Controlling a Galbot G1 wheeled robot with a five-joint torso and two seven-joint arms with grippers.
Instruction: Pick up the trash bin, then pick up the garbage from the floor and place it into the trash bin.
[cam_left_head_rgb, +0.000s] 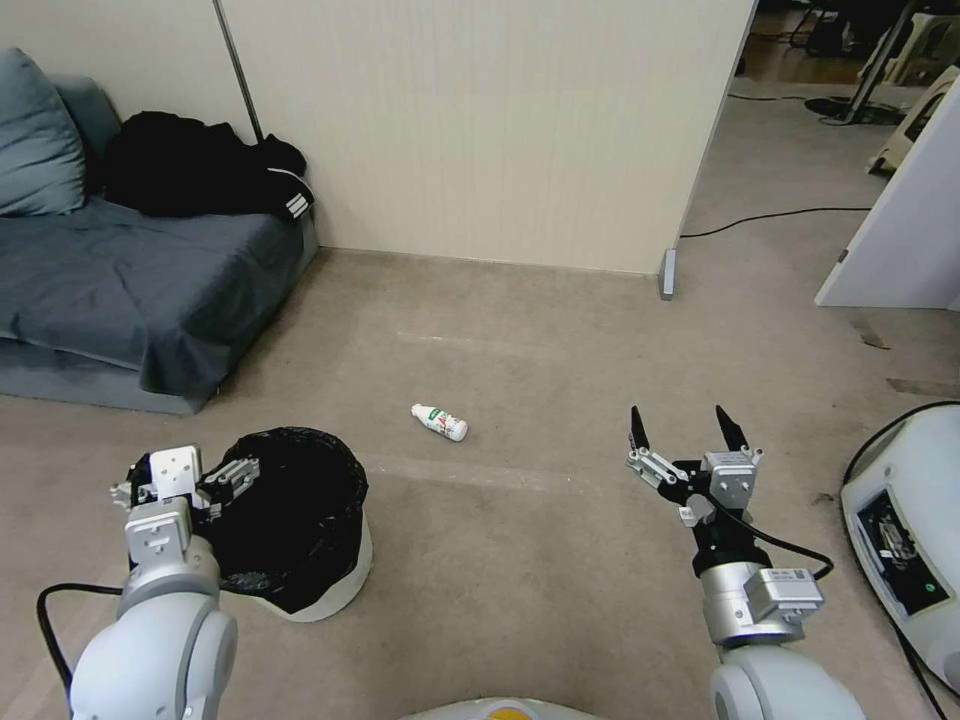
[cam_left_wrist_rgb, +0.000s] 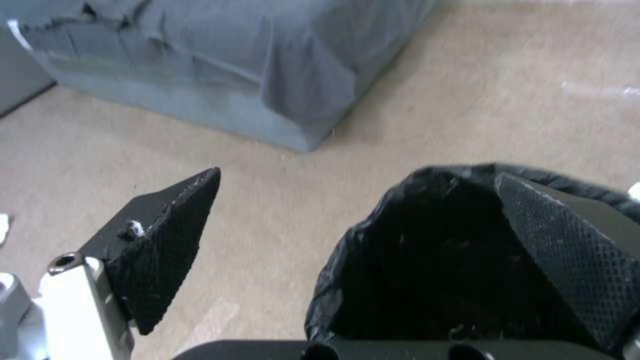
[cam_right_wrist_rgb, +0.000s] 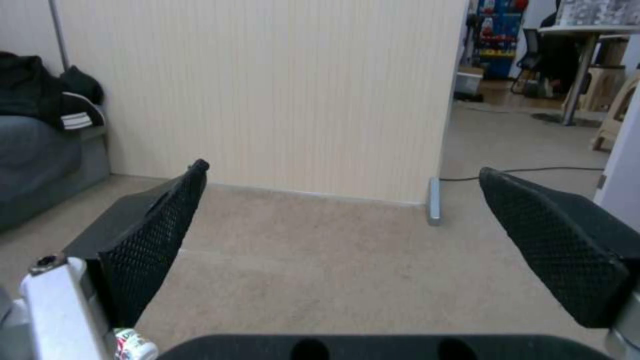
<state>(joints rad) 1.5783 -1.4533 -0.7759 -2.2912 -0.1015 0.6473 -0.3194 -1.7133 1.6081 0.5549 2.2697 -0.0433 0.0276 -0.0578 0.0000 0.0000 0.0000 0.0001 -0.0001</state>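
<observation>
Carpeted room by a grey sofa (cam_left_head_rgb: 120, 290) and a beige partition wall (cam_left_head_rgb: 480, 130): the trash bin was about to be gripped.

The left tool was moving open above the left side of the trash bin (cam_left_head_rgb: 300, 520), 1 finger (cam_left_wrist_rgb: 573, 260) over the opening, the other outside. A good grip likely meant pinching rim and liner together, then lifting level. The bin looked empty apart from its bag. The right tool (cam_left_head_rgb: 686, 432) hovered open, well apart; 1 small white bottle (cam_left_head_rgb: 440, 422) lay between them, farther out.
</observation>
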